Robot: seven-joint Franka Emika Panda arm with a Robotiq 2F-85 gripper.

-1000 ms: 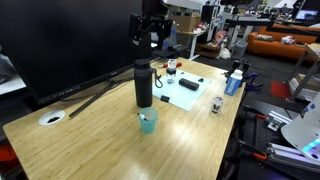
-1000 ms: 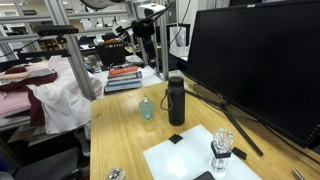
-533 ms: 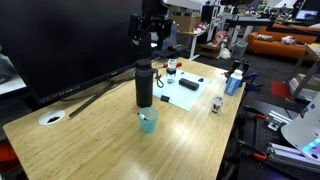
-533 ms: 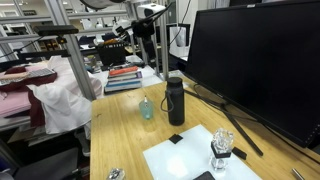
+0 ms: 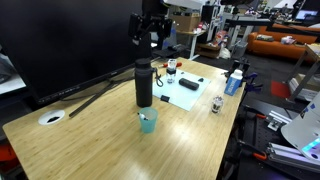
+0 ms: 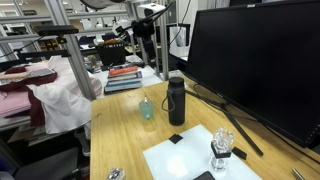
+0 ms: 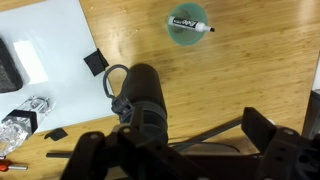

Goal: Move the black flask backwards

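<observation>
The black flask (image 5: 143, 84) stands upright near the middle of the wooden worktop (image 5: 90, 145). Its rounded cap is on, so what it holds is hidden. In the wrist view it is seen from above (image 7: 145, 95), with its thin loop strap (image 7: 112, 80) curving out to the left.

The end effector (image 5: 152, 30) hangs well above the flask and towards the far side of the worktop. Its fingers are spread wide apart with nothing between them. In the wrist view the two fingers come in from the bottom edge, one at each side (image 7: 175, 152), and the flask's cap lies by the left one, partly hidden behind it.

A small teal cup (image 5: 148, 122) stands nearer than the flask in this exterior view, close to it but not touching. From above (image 7: 187, 24) the cup is open, and a thin white and black stick (image 7: 192, 24) lies across its mouth. That is a marker pen, and no liquid can be made out.

A large dark monitor (image 5: 60, 40) fills the left of the worktop behind the flask, and one leg of its stand runs past the flask's base. A white sheet (image 6: 190, 155) lies flat on the worktop, carrying a small black square (image 6: 176, 139) and a clear faceted piece (image 6: 222, 148).
</observation>
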